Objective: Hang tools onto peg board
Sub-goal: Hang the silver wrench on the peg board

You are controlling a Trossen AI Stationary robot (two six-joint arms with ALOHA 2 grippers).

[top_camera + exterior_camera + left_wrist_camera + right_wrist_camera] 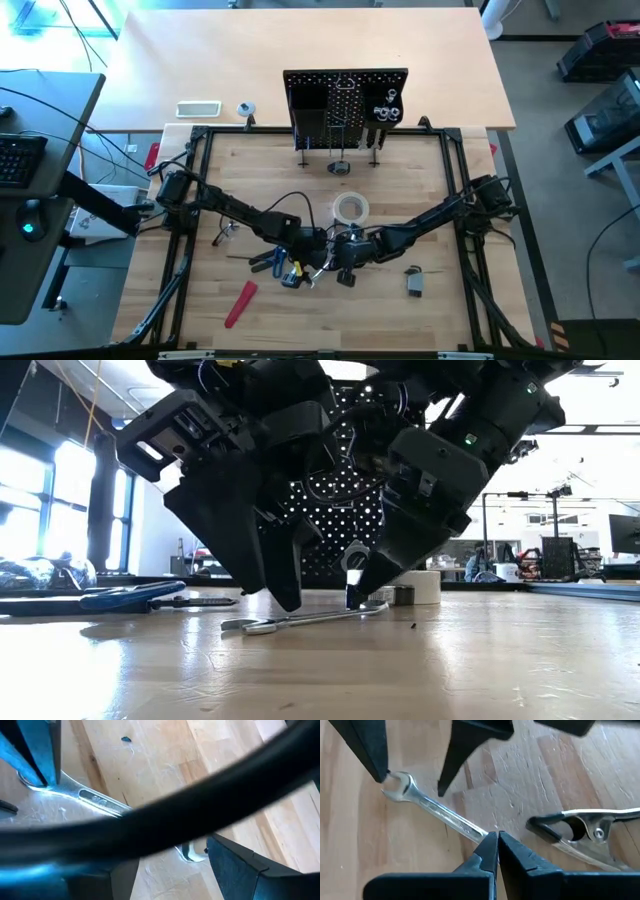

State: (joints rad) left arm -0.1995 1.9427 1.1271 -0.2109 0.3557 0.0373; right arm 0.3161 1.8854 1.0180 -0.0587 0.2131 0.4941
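A silver wrench (pixel 440 812) lies flat on the wooden table (pixel 420 330) between my two grippers. My right gripper (pixel 497 839) is shut, its tips down on the wrench. My left gripper (pixel 411 782) is open, and its fingers stand on either side of the wrench's open-jaw end (pixel 400 787). Whether one fingertip touches that end, I cannot tell. In the high view both grippers meet at the table's middle, in front of the white tape roll (pixel 351 208). The black peg board (pixel 345 100) stands upright at the far edge. My right gripper has its shut fingertips (pixel 490 845) set down on the wrench's shaft (pixel 480 832), toward the end away from the open jaw. The fingers slant down from the table's right side. The wrench lies on the table (pixel 300 622). The tips hide the exact place of contact.
A silver spring clamp (pixel 580 827) lies close beside my right gripper. Blue-handled pliers (pixel 272 262) lie to the left of the grippers, a red-handled tool (pixel 240 303) lies near the front left and a small grey object (pixel 414 281) to the right. A black cable (pixel 165 815) crosses the left wrist view.
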